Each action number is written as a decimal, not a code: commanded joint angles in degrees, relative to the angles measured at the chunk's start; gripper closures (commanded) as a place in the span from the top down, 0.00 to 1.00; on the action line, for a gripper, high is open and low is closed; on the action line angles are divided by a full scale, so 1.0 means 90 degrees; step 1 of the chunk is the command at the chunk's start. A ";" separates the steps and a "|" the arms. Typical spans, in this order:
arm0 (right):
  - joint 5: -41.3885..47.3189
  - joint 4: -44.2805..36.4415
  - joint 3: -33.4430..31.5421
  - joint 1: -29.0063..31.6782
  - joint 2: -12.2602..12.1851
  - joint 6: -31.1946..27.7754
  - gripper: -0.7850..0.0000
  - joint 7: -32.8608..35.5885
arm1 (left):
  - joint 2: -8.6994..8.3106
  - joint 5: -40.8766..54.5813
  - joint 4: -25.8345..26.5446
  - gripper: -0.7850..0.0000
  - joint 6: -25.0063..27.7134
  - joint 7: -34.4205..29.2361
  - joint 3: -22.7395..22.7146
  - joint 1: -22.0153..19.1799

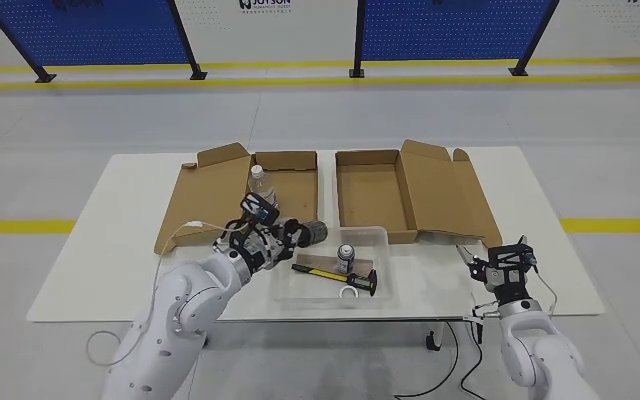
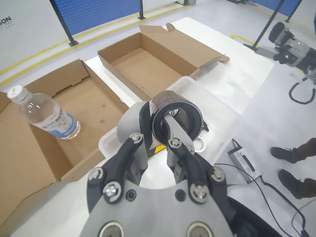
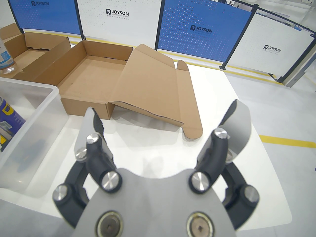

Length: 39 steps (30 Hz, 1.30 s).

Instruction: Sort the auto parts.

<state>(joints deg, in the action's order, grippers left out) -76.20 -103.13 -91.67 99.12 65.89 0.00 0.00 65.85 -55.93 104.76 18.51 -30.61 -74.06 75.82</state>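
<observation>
On the left of the desk [image 1: 110,260] lies the left box [image 1: 200,215], open, with a clear bottle [image 1: 260,184] standing upright in it. Just in front of that box's near right corner hangs the left tool [image 2: 158,122], clamped on a dark cylindrical part [image 2: 176,110]: one finger goes into the bore and the other presses on the outside, so the grip is on the wall of the sleeve only. The part is held clear above the left rim of the clear bin [image 1: 384,234], its long axis lying roughly level and pointing away from the wrist toward the bin. In the bin lie a spray can [image 1: 346,255] and a few other small pieces. Behind the bin is the right box [image 1: 370,195], open and bare inside. At the far right front of the desk hovers the right tool [image 3: 164,110], fingers well apart and holding nothing, beside the right box's folded-out flap. The next move looks to hinge on this: the left box is just beside the held part, while the right box lies across the bin, so the left arm is the natural one for a drop there.
</observation>
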 commanded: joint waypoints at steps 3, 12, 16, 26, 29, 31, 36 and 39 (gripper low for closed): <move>0.0000 0.0000 0.0000 0.0000 0.0000 0.0000 1.00 0.0000 | 0.0037 -0.0238 -0.0443 0.00 -0.0458 0.0255 0.0057 -0.0275; 0.0000 0.0000 0.0000 0.0000 0.0000 0.0000 1.00 0.0000 | 0.0147 -0.0622 -0.1231 0.00 -0.1554 0.0280 0.0332 -0.0770; 0.0000 0.0000 0.0000 0.0000 0.0000 0.0000 1.00 0.0000 | 0.0180 -0.0789 -0.1507 0.00 -0.1705 0.0333 0.0445 -0.0907; 0.0000 0.0000 0.0000 0.0000 0.0000 0.0000 1.00 0.0000 | 0.0254 -0.1301 -0.2221 0.00 -0.2176 0.0238 0.0649 -0.1204; 0.0000 0.0000 0.0000 0.0000 0.0000 0.0000 1.00 0.0000 | 0.0278 -0.1340 -0.2395 0.00 -0.2266 0.0161 0.0681 -0.1286; 0.0000 0.0000 0.0000 0.0000 0.0000 0.0000 1.00 0.0000 | 0.0288 -0.1449 -0.2523 0.00 -0.2331 0.0133 0.0703 -0.1339; 0.0000 0.0000 0.0000 0.0000 0.0000 0.0000 1.00 0.0000 | 0.0333 -0.1535 -0.2777 0.00 -0.2577 -0.0015 0.0759 -0.1444; 0.0000 0.0000 0.0000 0.0000 0.0000 0.0000 1.00 0.0000 | 0.0361 -0.1582 -0.2900 0.00 -0.2694 -0.0083 0.0806 -0.1497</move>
<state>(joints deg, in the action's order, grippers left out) -76.20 -103.13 -91.67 99.12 65.89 0.00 0.00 69.03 -70.06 78.95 -5.56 -31.28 -66.95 62.48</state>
